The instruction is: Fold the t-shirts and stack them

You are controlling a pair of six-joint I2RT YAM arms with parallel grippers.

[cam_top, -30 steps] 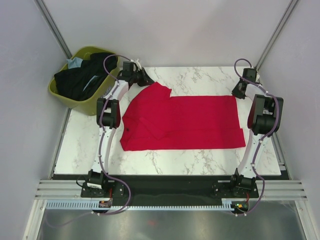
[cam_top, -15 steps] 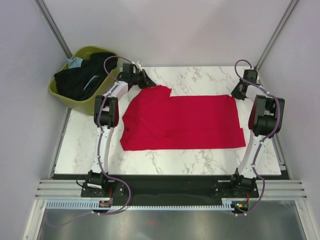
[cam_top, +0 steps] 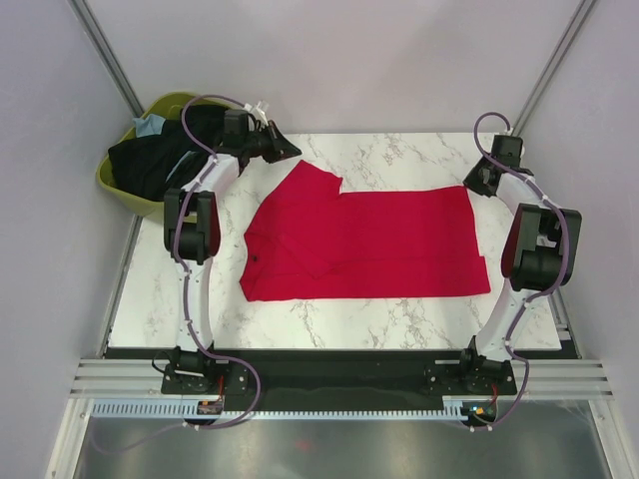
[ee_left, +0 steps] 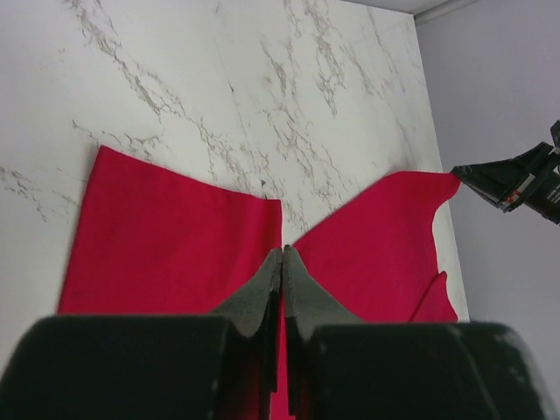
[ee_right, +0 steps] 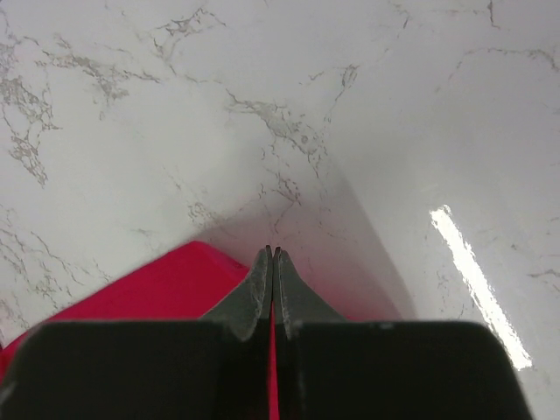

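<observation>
Looking down from the top camera, I see the red shirt (cam_top: 379, 244) spread flat on the marble worktop (cam_top: 399, 150). One sleeve points to the far left corner and the collar end lies to the left. An olive basket (cam_top: 135, 200) sits off the worktop's far left corner. It holds black shirts (cam_top: 150, 165), with a light blue shirt (cam_top: 150, 126) at its back rim. My left arm crosses the basket's right side, so its forearm covers part of the black cloth.

My left hand (ee_left: 282, 254) is closed with its fingers pressed tip to tip and nothing between them. It hangs above the far edge of the red shirt, beside the raised sleeve. My right hand (ee_right: 273, 254) is closed on the shirt's far right corner. It holds that corner up off the worktop, with bare marble just beyond its tips. From the left wrist camera I can see the right hand at the far end of the shirt.

Compared with a second ago, the left arm has swung left, its elbow now close to the basket, and its hand has pulled back from the sleeve edge. The right elbow has dropped outward to the right, while that hand stays by the same corner. The shirt has hardly shifted.
</observation>
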